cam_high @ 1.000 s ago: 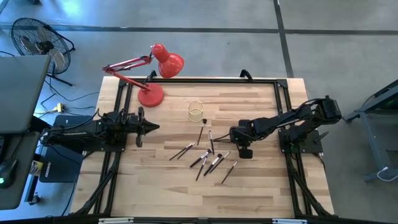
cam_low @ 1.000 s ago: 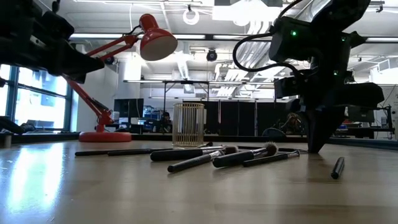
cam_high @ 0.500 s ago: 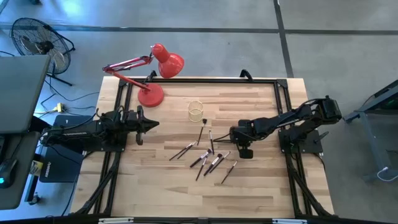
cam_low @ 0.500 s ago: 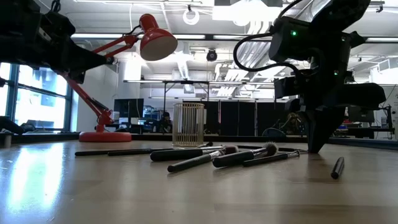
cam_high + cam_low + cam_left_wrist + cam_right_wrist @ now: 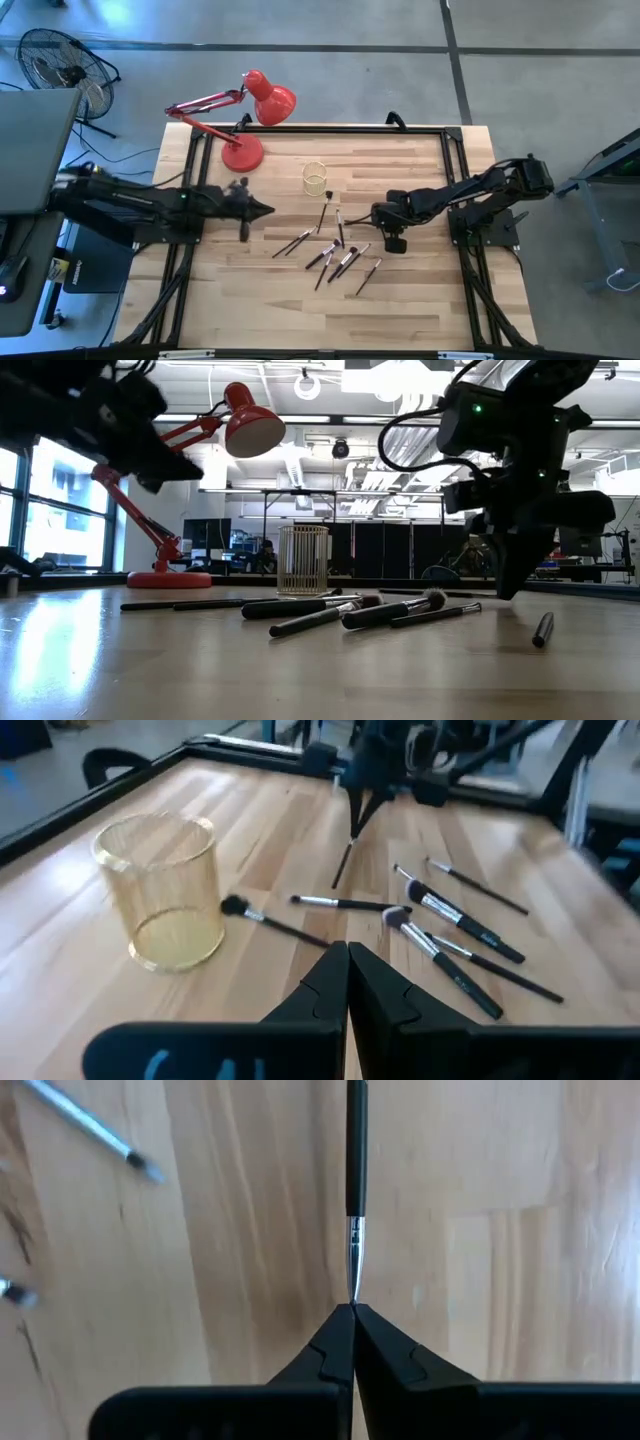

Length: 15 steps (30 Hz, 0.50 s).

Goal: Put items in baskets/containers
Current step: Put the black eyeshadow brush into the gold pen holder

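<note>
The left gripper [image 5: 268, 210] has moved out over the tabletop [image 5: 420, 300] toward the brushes [image 5: 335, 255], jaws together and empty. The right gripper [image 5: 374, 214], jaws together, holds one brush by its tip. The cup [image 5: 316, 179] is empty, so no brush is in yet.

Pale wood-plank table [image 5: 300, 310] mid-frame in the high view, black frame rail [image 5: 320, 128] along its edges. Grey concrete floor [image 5: 540, 90] all round, dark seams crossing it. Black floor fan [image 5: 50, 62] upper left, grey cabinet [image 5: 30, 150] at left edge. Red desk lamp [image 5: 245, 110] on the table's upper-left corner. Low view: tall windows [image 5: 45, 530] at left, bright; white ceiling with ducts and strip lights [image 5: 330, 420]; dark desks and partitions [image 5: 390, 550] along the back.
</note>
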Available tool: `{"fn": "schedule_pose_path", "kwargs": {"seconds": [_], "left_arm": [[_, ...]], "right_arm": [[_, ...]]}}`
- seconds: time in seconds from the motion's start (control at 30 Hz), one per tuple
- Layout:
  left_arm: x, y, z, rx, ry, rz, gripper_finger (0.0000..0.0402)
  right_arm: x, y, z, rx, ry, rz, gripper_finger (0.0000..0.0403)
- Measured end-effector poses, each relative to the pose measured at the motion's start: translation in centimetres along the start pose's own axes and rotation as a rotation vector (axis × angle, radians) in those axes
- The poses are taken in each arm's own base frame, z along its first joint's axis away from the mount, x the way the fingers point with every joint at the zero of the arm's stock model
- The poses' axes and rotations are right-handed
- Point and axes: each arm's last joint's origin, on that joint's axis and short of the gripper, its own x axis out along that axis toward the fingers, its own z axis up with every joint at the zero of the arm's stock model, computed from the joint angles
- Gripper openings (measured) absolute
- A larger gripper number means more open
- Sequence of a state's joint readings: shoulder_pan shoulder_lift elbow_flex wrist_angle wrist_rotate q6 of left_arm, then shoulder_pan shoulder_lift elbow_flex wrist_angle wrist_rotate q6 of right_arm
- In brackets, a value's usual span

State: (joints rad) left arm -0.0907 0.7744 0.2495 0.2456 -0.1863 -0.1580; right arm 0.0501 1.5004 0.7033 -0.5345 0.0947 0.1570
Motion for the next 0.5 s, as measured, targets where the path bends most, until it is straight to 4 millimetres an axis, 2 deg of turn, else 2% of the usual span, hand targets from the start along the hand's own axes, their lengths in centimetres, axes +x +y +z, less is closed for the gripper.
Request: {"fn": "schedule_pose_path", "kwargs": {"seconds": [0.27,0.5], "left_arm": [[6.1,-4.2,2.9,0.14,0.13,0.049,0.0],[11.1,-6.1,4.9,0.205,0.176,0.05,0.0]], "right_arm": [[-0.1,0.3,0.0,-0.018,-0.004,-0.001,0.0],[-0.1,0.3,0.1,-0.048,-0.013,0.001,0.0]]}}
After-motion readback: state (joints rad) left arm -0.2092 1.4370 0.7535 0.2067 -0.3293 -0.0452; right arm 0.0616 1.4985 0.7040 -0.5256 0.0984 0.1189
